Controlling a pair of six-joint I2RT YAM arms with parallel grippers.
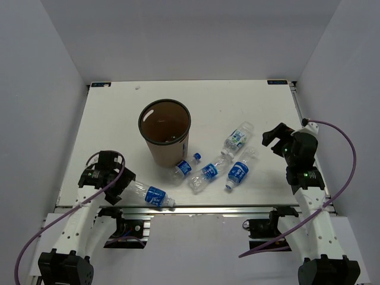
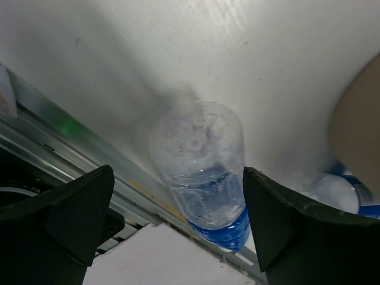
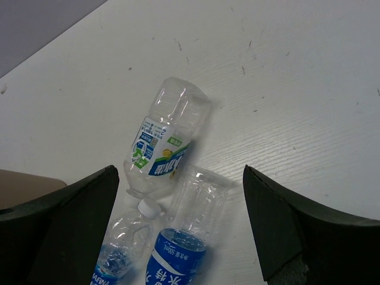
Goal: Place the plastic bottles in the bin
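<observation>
A: Left gripper (image 2: 177,178): jaws spread wide, nothing pinched. The near bottle (image 2: 199,172) lies between them, clear of both inner faces, with its cap end toward the palm.

B: Axis?

A: The long axis runs straight out ahead between the jaws, across their closing line. The base end is farthest out, past the fingertips. From above, the bottle lies along the near edge of the table (image 1: 119,113), cap to the right.

B: Risks?

A: Judgement only. The cap end sits right at the edge, by the metal rail (image 2: 65,139). If one jaw touches first, it could roll the bottle off. The wall is thin, crinkled and rounded at the base, so closing there may squash it or squirt it forward. A crooked hold might clip the rim of the bin (image 1: 165,132), ahead and right of the jaws.

B: Right gripper (image 3: 179,172)?

A: Jaws spread, holding nothing. The bottle cluster (image 1: 206,174) lies beyond its fingertips, not between them. All five bottles are outside the bin.
</observation>
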